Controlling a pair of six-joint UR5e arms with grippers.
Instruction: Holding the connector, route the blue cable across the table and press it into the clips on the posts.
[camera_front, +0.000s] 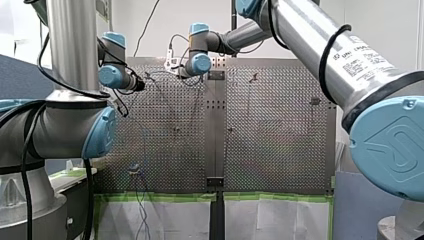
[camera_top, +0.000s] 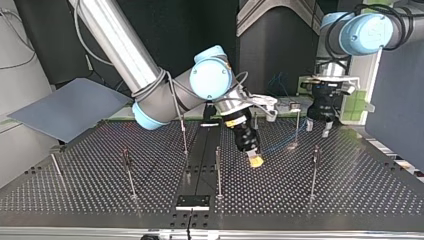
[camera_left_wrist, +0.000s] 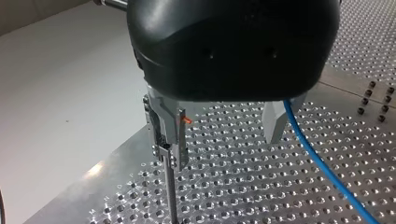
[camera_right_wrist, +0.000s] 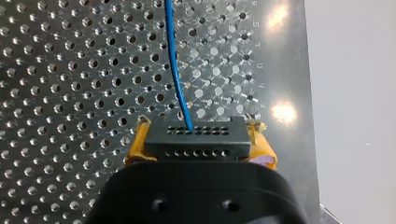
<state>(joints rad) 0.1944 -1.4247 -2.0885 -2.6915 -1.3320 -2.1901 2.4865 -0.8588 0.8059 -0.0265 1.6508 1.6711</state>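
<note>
Two risks, I judge: my right gripper (camera_top: 256, 160), clamped on the connector (camera_right_wrist: 196, 142) over the middle of the bench (camera_top: 350, 190), could lose it if the blue cable (camera_right_wrist: 175, 70) pulls taut, and my left gripper (camera_left_wrist: 219, 130), jaws apart beside a post (camera_left_wrist: 170, 196) near the bench's edge, could knock that post

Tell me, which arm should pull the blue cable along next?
Probably right: my right end effector grips the connector, the blue cable running from it. My left end effector is open, empty.
</note>
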